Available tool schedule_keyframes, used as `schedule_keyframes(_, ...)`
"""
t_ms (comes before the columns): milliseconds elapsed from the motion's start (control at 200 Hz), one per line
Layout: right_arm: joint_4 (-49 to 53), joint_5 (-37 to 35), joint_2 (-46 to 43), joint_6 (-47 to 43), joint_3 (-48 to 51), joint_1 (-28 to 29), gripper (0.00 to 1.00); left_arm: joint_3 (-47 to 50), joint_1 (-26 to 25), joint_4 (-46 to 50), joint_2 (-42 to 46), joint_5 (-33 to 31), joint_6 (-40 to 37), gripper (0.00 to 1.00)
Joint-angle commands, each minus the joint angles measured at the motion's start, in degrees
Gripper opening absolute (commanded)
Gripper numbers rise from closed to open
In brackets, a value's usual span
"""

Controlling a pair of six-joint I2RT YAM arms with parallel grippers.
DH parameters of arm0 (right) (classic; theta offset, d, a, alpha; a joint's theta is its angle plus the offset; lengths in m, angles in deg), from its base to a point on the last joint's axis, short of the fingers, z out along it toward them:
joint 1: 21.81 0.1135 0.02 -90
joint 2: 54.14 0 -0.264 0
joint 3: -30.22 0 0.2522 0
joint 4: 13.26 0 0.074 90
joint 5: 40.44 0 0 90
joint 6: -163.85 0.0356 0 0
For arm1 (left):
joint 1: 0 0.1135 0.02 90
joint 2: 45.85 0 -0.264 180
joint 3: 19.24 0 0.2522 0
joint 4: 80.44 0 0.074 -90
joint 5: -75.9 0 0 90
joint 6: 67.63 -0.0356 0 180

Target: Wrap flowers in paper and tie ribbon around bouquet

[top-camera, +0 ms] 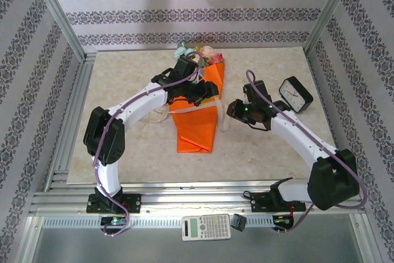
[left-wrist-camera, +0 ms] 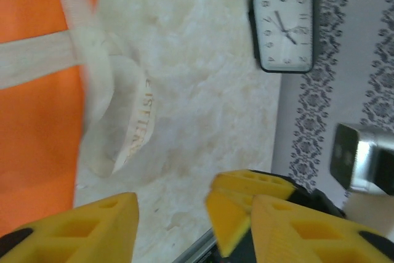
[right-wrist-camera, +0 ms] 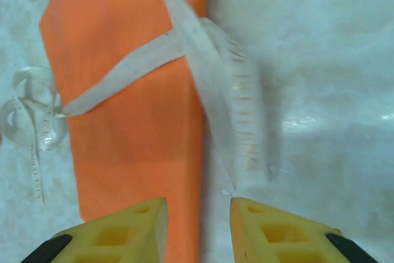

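- I'm seeing the bouquet (top-camera: 196, 129) lying mid-table, blooms toward the far wall.
- The right wrist view is showing the ribbon (right-wrist-camera: 123, 78) crossing it.
- The right gripper (right-wrist-camera: 198, 204) is hovering over its edge, jaws apart and empty.
- The left gripper (left-wrist-camera: 172, 206) is gaping, holding nothing.
- The clock (left-wrist-camera: 284, 24) is crowding the table (top-camera: 123, 158)'s right edge.

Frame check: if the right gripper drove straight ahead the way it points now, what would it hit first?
Most likely the ribbon loop lying along the edge of the orange paper, just ahead of the right gripper. Depth is unclear; it may reach the table first.
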Motion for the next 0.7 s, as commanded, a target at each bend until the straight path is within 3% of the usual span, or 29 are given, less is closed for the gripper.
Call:
schedule_keyframes(0,3.4,-5.7,-2.6,1.3,1.3,0.6,0.33,2.0,3.8,7.0,7.0,-4.9,-2.8,0.55)
schedule_keyframes(95,4.0,-6.6,-1.1,0.6,-0.4,3.3,0.33,7.0,7.5,10.9,11.4,-6.4,-3.9,0.59)
schedule_keyframes(245,5.8,-5.0,7.8,3.2,-7.3,7.3,0.38,15.8,14.8,16.0,15.4,-8.2,-2.1,0.55)
schedule_keyframes(355,2.8,-2.2,14.7,12.1,-11.7,8.7,0.39,22.6,17.7,9.6,16.8,-6.7,6.2,0.55)
schedule_keyframes(559,2.8,-3.1,27.4,31.1,-23.1,11.7,0.44,31.7,17.6,-4.7,14.9,-7.6,25.2,0.54)
schedule_keyframes(694,3.4,-4.7,34.0,40.0,-29.8,11.8,0.44,35.2,17.8,-8.4,13.8,-9.8,30.0,0.53)
